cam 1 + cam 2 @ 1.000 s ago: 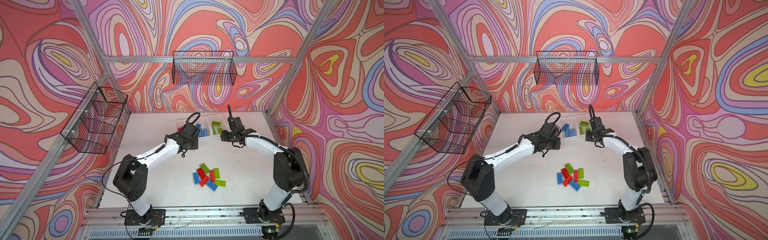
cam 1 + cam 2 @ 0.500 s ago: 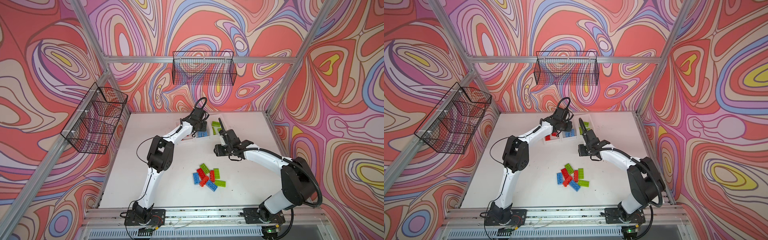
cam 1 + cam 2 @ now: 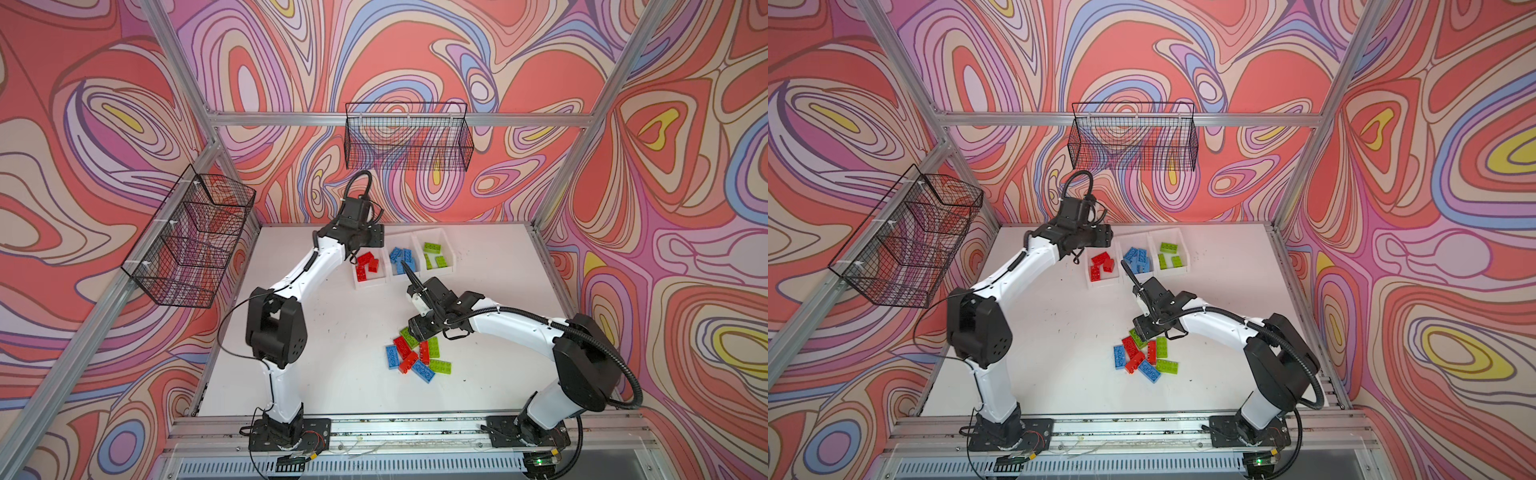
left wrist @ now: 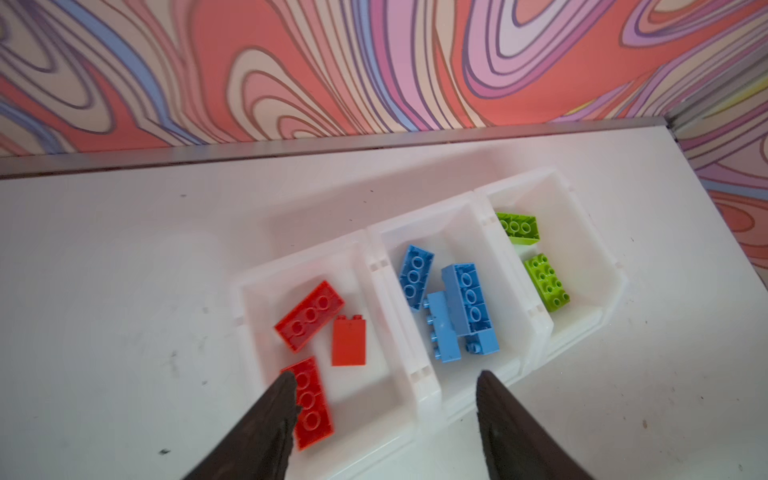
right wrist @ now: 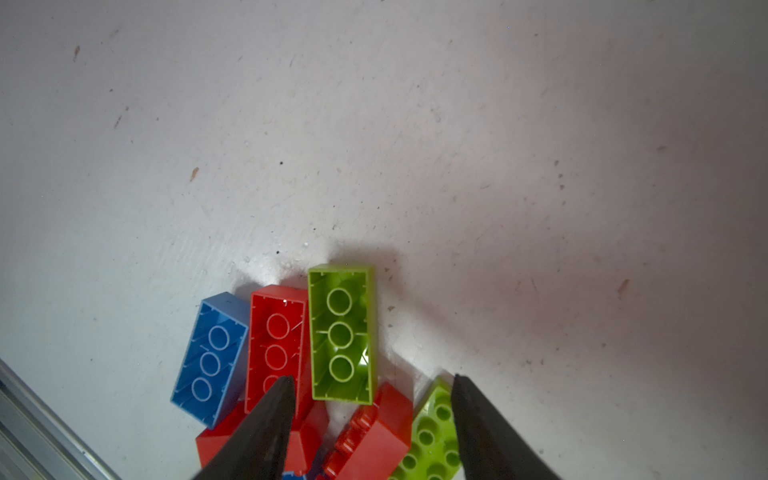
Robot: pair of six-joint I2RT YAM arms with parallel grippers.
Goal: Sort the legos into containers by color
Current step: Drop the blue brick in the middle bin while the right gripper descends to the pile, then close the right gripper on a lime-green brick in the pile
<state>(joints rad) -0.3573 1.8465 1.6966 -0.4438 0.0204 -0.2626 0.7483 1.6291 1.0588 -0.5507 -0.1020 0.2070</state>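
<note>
Left tool (image 4: 384, 378) and right tool (image 5: 372, 379) are both hanging open, gripping nothing

The left one is hovering over the red end of the bins (image 4: 419, 374) at the back of the table (image 3: 332, 332), where legos (image 4: 309, 318) are lying sorted red, blue, green. The right one is hanging just above the mixed pile (image 3: 423, 371) nearer the front, well apart from the bins.

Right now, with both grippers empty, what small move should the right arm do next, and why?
Probably lower the right gripper astride the upturned lime green brick. Its jaws stand open above the unsorted pile, and this brick lies at the pile's edge, hollow side up, long sides roughly in line with the fingers. The red brick close against one side may crowd a finger.
</note>
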